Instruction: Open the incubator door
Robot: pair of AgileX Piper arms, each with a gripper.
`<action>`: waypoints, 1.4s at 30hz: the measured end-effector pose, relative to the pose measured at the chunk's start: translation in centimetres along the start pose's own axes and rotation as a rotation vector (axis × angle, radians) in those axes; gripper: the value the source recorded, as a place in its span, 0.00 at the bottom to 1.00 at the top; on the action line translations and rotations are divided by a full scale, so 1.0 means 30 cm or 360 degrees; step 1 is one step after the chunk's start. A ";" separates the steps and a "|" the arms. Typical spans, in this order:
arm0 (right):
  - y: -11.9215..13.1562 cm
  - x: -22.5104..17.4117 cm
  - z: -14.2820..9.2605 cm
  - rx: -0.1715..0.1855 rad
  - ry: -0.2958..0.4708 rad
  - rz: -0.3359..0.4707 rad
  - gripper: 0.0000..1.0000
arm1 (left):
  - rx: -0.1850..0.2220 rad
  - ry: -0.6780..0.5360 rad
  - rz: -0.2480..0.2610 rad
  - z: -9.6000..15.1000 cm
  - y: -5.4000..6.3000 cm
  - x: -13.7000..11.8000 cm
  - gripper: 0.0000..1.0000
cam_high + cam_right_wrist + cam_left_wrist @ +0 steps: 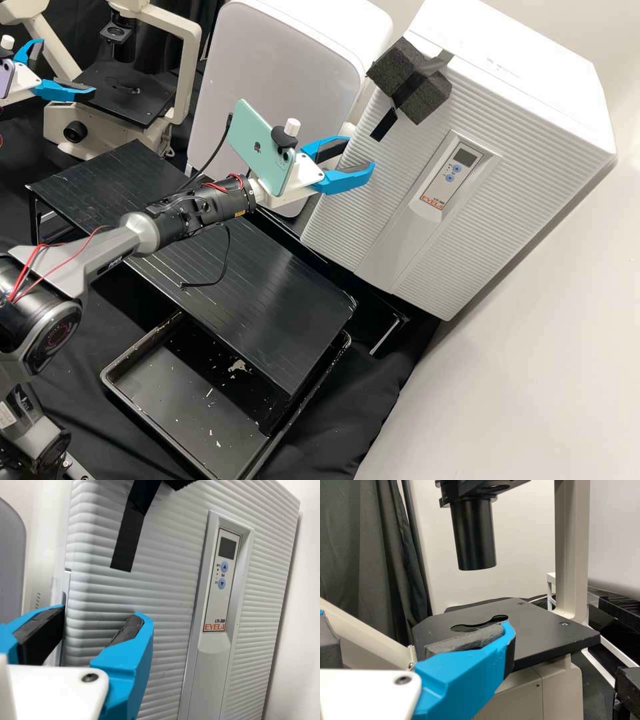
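Against black curtain (350, 545), has left gripper (65, 68) spread apart beside the microscope (133, 103). Has right gripper (360, 152) (likewise released) near the incubator door (373, 200).

On the cream microscope (560, 695) we see a black stage (545, 630), a dark cutout (480, 624) in its top. Above the stage we find a black cylinder (474, 540), and beside it a cream upright (571, 545). Behind the stage hangs a dark curtain (365, 545). At its near side we have the left gripper (67, 67), fingers (465, 680) spread apart; whether one touches the stage, we can't tell.
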 end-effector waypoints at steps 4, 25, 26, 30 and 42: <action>0.000 0.000 0.000 -0.0002 0.0002 0.0000 0.00 | 0.0000 0.0000 0.0000 0.000 0.000 0.000 1.00; 0.001 -0.022 0.014 -0.0030 0.0009 -0.0043 0.00 | 0.0000 0.0000 0.0000 0.000 0.000 0.000 1.00; 0.009 -0.028 0.016 -0.0029 0.0009 -0.0038 0.00 | 0.0000 0.0000 0.0000 0.000 0.000 0.000 1.00; 0.017 -0.033 0.026 -0.0033 -0.0002 -0.0043 0.00 | 0.0000 0.0000 0.0000 0.000 0.000 0.000 1.00; 0.088 -0.128 0.089 -0.0029 -0.0043 -0.0035 0.00 | 0.0000 0.0000 0.0000 0.000 0.000 0.000 1.00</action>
